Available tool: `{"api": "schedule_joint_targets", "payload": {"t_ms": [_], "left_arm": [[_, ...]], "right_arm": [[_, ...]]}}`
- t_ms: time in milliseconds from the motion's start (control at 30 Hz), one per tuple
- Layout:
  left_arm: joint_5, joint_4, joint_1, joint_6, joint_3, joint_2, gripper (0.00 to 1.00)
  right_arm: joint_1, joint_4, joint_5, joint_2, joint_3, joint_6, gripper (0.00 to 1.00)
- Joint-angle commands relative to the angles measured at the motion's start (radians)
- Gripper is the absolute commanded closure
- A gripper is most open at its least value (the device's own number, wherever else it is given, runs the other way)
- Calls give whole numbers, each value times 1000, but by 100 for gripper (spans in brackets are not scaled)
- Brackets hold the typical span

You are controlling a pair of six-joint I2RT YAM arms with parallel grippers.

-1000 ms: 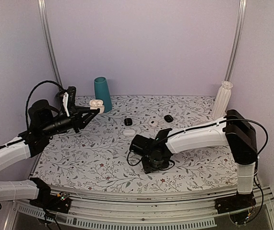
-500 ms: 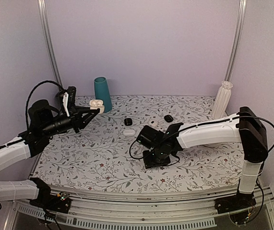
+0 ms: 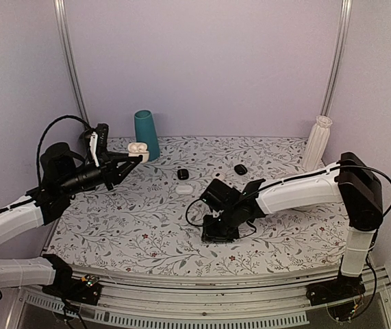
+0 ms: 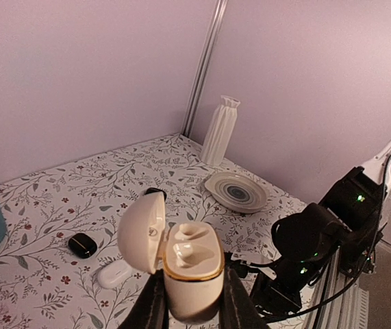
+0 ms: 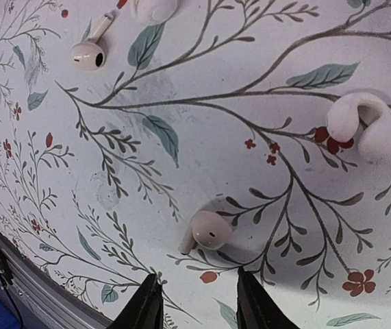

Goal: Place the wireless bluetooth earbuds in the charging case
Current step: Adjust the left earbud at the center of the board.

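Holding charging case [image 4: 190, 271] upright in left gripper [image 4: 194, 295], pinched shut on lower body, well above table [image 3: 147, 229], back left. Probably light, rigid, slippery shell: grip flat sides below hinge. Glossy white pebble, gold rim, lid swung open. Hovering right gripper [image 5: 198, 305] low, nearer earbud [image 5: 207, 232] just ahead, jaws partly apart, nothing held; second earbud [image 5: 89, 52] well apart on tabletop. Likely featherweight, slick, prone to roll: pinch across bulb, not stem. Tiny, white, short-stemmed

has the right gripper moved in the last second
Yes. In the top view the right gripper's fingertips have shifted slightly to the left.
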Motion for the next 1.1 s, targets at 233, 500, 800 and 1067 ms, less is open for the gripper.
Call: {"api": "schedule_joint_targets", "payload": {"t_ms": [233, 500, 800, 1067], "left_arm": [[9, 18, 16, 5, 16, 3, 100], [11, 28, 16, 5, 20, 22, 100], [7, 27, 19, 6, 14, 15, 100], [8, 26, 22, 4, 9, 5, 100]], "right_arm": [[-31, 56, -61, 36, 23, -8, 64], [-40, 48, -49, 38, 22, -15, 64], [-40, 50, -62, 73, 60, -36, 64], [-41, 29, -42, 105, 103, -64, 64]]}}
